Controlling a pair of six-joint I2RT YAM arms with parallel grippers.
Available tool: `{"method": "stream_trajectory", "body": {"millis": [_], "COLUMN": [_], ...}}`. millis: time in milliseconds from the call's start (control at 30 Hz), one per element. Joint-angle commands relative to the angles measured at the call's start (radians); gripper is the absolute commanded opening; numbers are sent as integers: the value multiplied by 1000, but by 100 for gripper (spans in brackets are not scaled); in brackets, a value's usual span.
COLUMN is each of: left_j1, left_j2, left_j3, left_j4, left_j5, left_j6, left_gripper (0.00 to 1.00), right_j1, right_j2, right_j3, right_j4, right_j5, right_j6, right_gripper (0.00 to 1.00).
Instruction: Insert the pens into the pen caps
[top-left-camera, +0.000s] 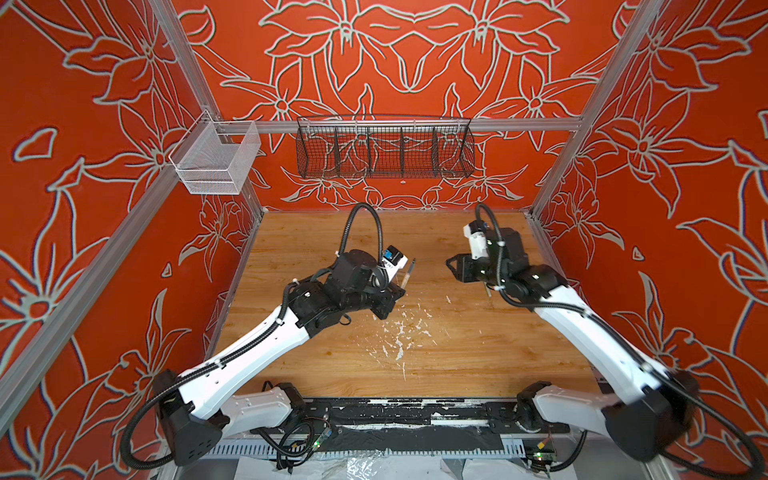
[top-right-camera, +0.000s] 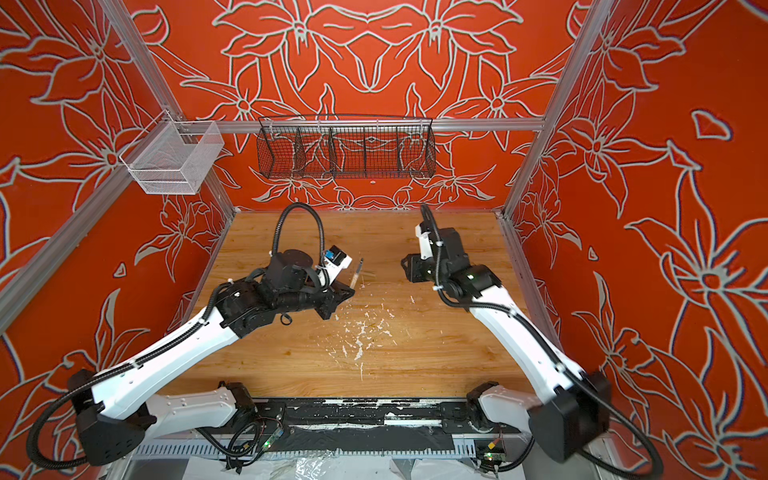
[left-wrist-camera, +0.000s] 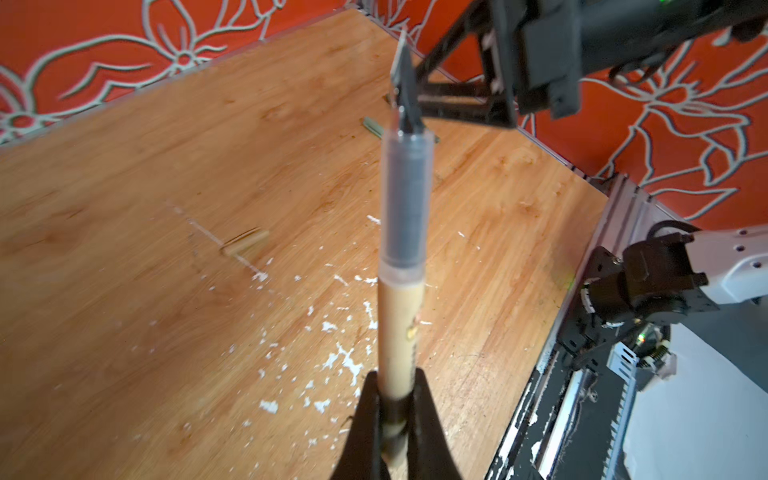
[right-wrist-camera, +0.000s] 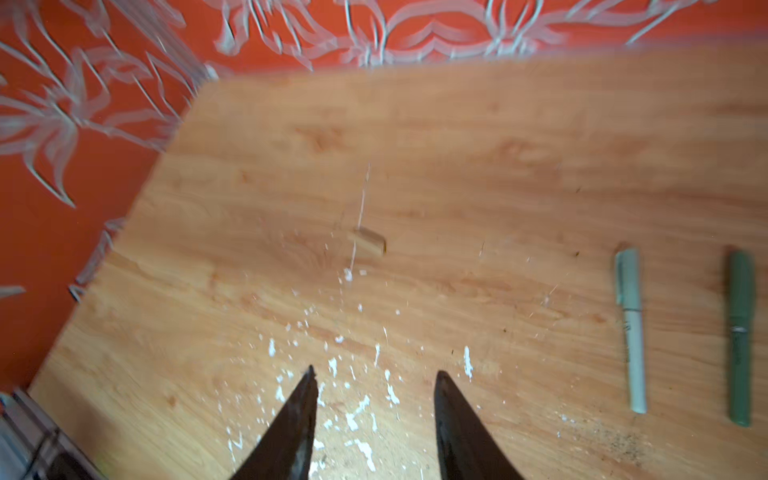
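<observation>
Slim tan plastic pen (top-left-camera: 409, 272), uncapped, mid-frame in both top views, tail clamped in the left gripper (left-wrist-camera: 397, 374), long axis near-vertical, grey nib toward the upper edge; right gripper (right-wrist-camera: 374, 378) apart, empty; stubby tan cap (right-wrist-camera: 370, 242) lying on the wooden tabletop (top-left-camera: 457, 332).

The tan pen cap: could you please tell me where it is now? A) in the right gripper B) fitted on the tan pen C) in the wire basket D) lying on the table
D: the tan pen cap lies on the table; the tan pen in the left gripper is uncapped, the right gripper empty.
</observation>
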Motion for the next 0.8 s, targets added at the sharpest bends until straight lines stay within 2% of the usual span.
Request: {"method": "stream_trajectory", "body": {"millis": [0, 67, 200, 400, 600, 767], "left_j1": [49, 61, 66, 70, 77, 82], "left_j2": [-53, -84, -156, -196, -185, -180], "left_j3": [-21, -36, -80, -120, -138, -134], "left_j4": [-108, -125, -117, -114, -107, -107], "left_j5": [-66, -66, -44, -52, -52, -46], "left_j6": [-47, -59, -65, -79, -80, -68], "left_gripper": [0, 0, 0, 0, 0, 0], "right_j1": [14, 33, 40, 30, 32, 41], "right_j2": [177, 308, 577, 964, 1126, 1154], "right_j3": [145, 229, 435, 875, 1049, 1043], "right_j4": [-56, -51, -40, -189, -275, -292], "right_j5": [-15, -39, -30, -179, -167, -206], "right_j6": [-74, -149, -202, -227, -214, -210], "right_gripper": [47, 48, 50, 51, 52, 52]}}
